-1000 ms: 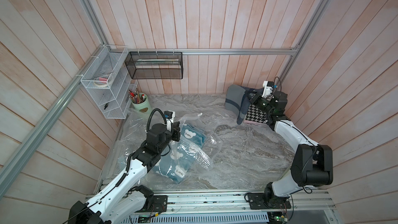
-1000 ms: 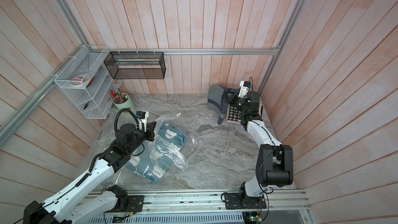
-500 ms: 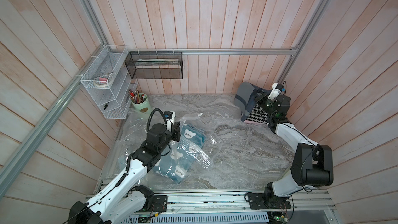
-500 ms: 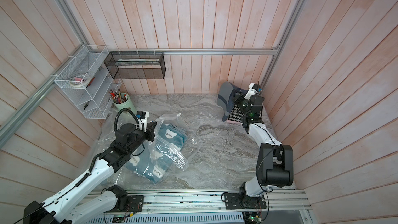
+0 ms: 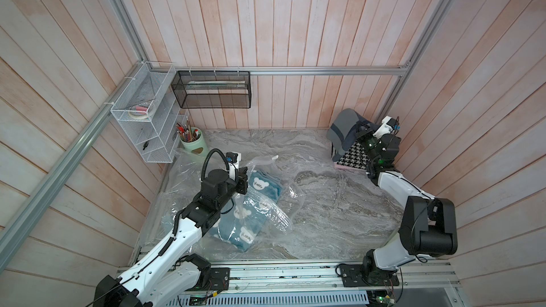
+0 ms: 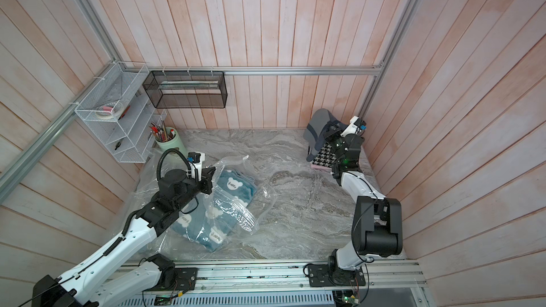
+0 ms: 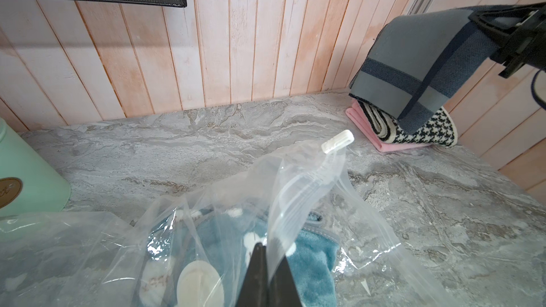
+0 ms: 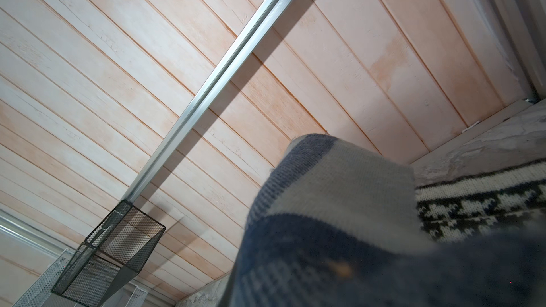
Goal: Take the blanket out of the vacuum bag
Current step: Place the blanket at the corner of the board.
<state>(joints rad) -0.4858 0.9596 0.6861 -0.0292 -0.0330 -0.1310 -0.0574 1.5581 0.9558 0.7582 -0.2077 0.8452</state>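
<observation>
Beside the green cup [image 5: 192,144], the left claw [image 7: 266,249] pinches the lip of the vacuum bag [image 5: 276,217], probably holding it open so the teal blanket [image 5: 264,186] inside can come out. Well apart from the cup, the right claw [image 5: 361,131] grips a grey throw [image 5: 342,126] over folded cloths [image 5: 353,158].

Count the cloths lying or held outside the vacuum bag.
3: a grey-blue cloth hanging from the right gripper; a houndstooth knit below it; a pink cloth under that. More may be hidden beneath.

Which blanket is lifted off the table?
The grey, navy-striped blanket, hanging from the right gripper. The black-and-white houndstooth and pink ones lie stacked; the teal fleece one lies in the clear plastic bag.
</observation>
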